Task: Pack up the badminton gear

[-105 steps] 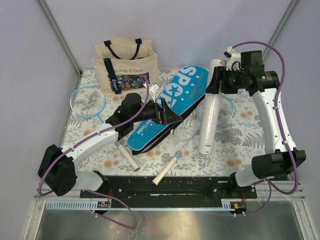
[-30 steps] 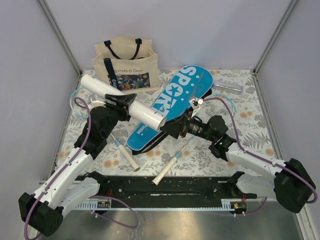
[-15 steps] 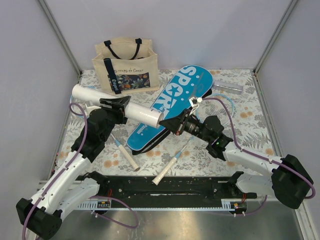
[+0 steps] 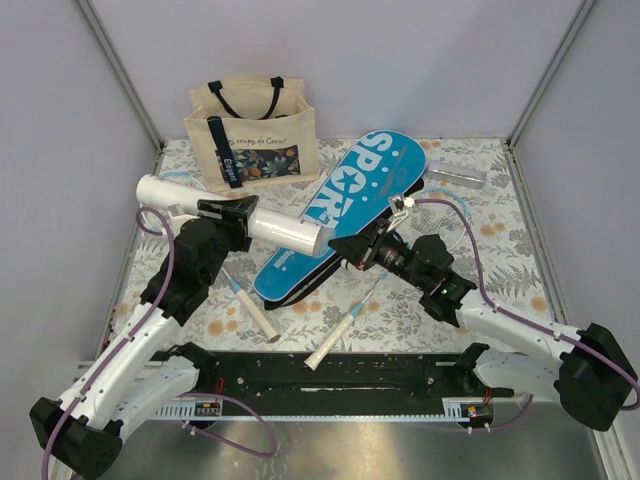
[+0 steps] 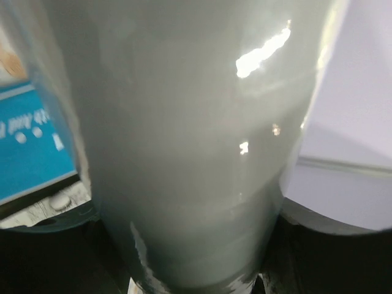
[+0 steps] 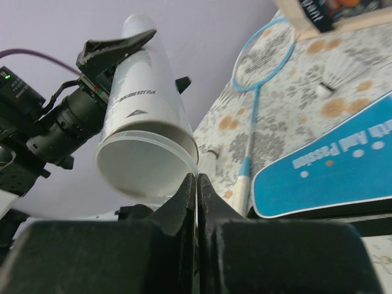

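**Tube.** The white tube (image 4: 285, 230) is clear of the counter (image 4: 300, 318) and lies roughly level above its left half. Its open mouth faces the centre. The wall is glossy, as the highlights in the left wrist view show (image 5: 196, 153), so it is likely to be slippery. It is probably light and thin-walled, stiff along its length but easily crushed at the open rim. Take hold around the body, away from the mouth, with moderate force.

**Left end effector.** The left end effector (image 4: 240, 212) is spread to the tube's width and clamps it across the body, on the mouth half of its length. This suits the wall.

**Right end effector.** The right end effector (image 6: 196, 184) has its fingers pressed together. The tips sit just under the lower rim of the tube mouth (image 6: 150, 110). Whether they pinch the rim cannot be determined.

**Remaining gear.**
- The blue case (image 4: 360, 190) lies flat and diagonal mid-counter. It is probably soft, so lift it by an edge.
- The first racket (image 4: 255, 312) lies left of the case.
- The second racket (image 4: 335, 338) lies to the right of the case, its head partly under the right arm.
- Both rackets look light with fragile strings, so grasp them at the handle.

**Surroundings.** A beige tote (image 4: 255, 125) stands upright at the far edge, behind the tube.
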Action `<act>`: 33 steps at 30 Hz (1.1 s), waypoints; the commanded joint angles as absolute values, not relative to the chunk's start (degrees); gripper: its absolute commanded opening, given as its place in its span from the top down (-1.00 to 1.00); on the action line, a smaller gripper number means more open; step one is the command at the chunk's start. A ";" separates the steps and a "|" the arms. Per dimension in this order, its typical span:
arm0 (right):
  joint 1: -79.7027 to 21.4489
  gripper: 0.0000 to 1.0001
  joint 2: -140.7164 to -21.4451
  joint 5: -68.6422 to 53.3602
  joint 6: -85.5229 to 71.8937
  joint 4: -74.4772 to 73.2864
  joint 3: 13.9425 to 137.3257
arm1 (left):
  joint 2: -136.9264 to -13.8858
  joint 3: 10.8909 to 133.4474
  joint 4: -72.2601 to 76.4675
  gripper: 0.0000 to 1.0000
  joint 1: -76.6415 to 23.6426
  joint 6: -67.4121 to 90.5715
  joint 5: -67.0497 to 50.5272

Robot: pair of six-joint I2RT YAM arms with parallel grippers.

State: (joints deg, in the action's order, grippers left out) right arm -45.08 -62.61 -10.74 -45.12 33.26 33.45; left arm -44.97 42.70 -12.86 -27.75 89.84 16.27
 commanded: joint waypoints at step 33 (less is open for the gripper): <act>-24.44 0.94 -55.19 35.95 -75.05 -49.40 33.67 | -41.66 45.44 -25.32 -0.11 -26.63 86.92 16.89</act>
